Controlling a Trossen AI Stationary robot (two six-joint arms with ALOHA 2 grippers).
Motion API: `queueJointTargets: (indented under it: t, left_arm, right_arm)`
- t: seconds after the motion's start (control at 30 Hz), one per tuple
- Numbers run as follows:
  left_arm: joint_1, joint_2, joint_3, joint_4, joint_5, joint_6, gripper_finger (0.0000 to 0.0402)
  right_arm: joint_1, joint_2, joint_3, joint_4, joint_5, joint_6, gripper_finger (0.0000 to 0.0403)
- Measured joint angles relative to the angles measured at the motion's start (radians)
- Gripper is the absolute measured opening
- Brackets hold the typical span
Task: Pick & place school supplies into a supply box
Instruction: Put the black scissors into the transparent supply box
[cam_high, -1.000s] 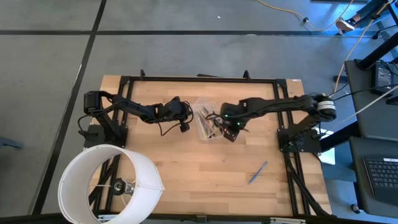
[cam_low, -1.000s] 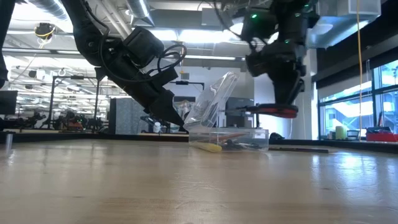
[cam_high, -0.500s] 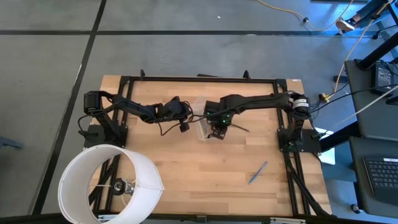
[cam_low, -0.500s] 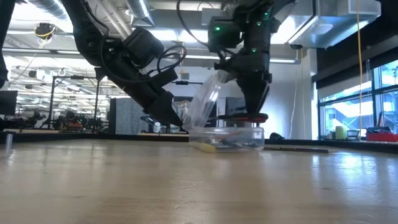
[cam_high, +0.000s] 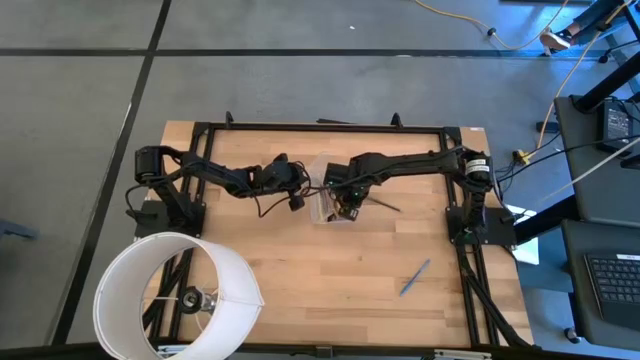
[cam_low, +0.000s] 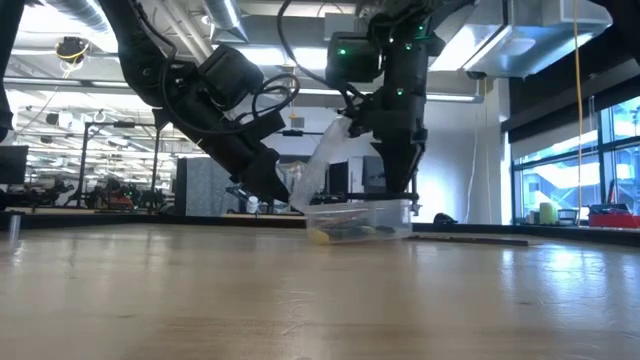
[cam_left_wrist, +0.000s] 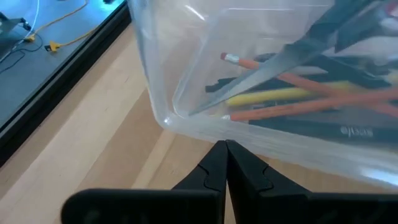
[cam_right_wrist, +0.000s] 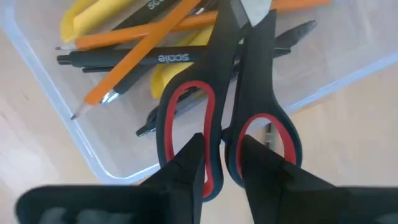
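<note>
The clear supply box (cam_high: 328, 203) sits on the table's middle with its lid (cam_low: 322, 165) tilted up and open. Orange pencils (cam_right_wrist: 143, 46), yellow pens and black pens (cam_left_wrist: 323, 127) lie inside it. My left gripper (cam_high: 297, 197) is at the box's left side, shut on the lid. My right gripper (cam_high: 346, 206) reaches down over the box and is shut on the scissors (cam_right_wrist: 227, 99), which have black handles lined in red. Their grey blades (cam_left_wrist: 261, 71) lie about level over the box above the pens. My left gripper (cam_left_wrist: 225, 149) pinches the clear lid's edge (cam_left_wrist: 205, 134) between its fingertips, coming slantwise from the table's left and above. The lid stands tilted up over the box, which rests on the table. My right gripper (cam_right_wrist: 221, 163) pinches the scissors where the two handle loops meet (cam_right_wrist: 222, 134), from above, pointing down. The scissors are lifted, held about level over the box; whether the tip touches the pens I cannot tell.
A blue pen (cam_high: 415, 277) lies alone on the table's near right part. A thin dark pencil (cam_high: 385, 205) lies just right of the box. A large white round cylinder (cam_high: 175, 295) stands at the near left corner. Bare wood lies between.
My right gripper has carried the scissors toward the table's left, from beside the box's right end to over it, and has come down. The scissors, held level before, are still about level, now over the box. The left gripper has stayed still, but the lid's top edge has shifted further left.
</note>
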Motion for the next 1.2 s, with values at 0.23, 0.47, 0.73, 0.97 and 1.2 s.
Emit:
queueJointTargets:
  t: [0.23,0.47,0.73,0.97,1.2]
  left_arm:
    - [-0.001,0.0,0.001,0.006,0.002,0.0,0.0006]
    - [-0.001,0.0,0.002,0.004,0.002,0.0,0.0005]
    - [0.0,0.0,0.002,0.006,0.03,-0.066,0.0003]
    - [-0.002,0.0,0.001,-0.001,0.116,-0.148,0.0004]
    - [-0.029,0.0,0.0,0.001,0.136,-0.16,0.0006]
  right_arm:
    - [-0.005,0.0,0.0,-0.004,-0.039,0.187,0.0091]
    - [-0.016,0.0,-0.001,-0.005,-0.232,0.227,0.0091]
    - [-0.057,0.0,-0.001,-0.002,-0.373,0.374,0.0091]
    - [-0.086,-0.002,-0.002,0.067,-0.463,0.494,0.0091]
    - [-0.092,0.0,-0.003,0.147,-0.458,0.547,0.0091]
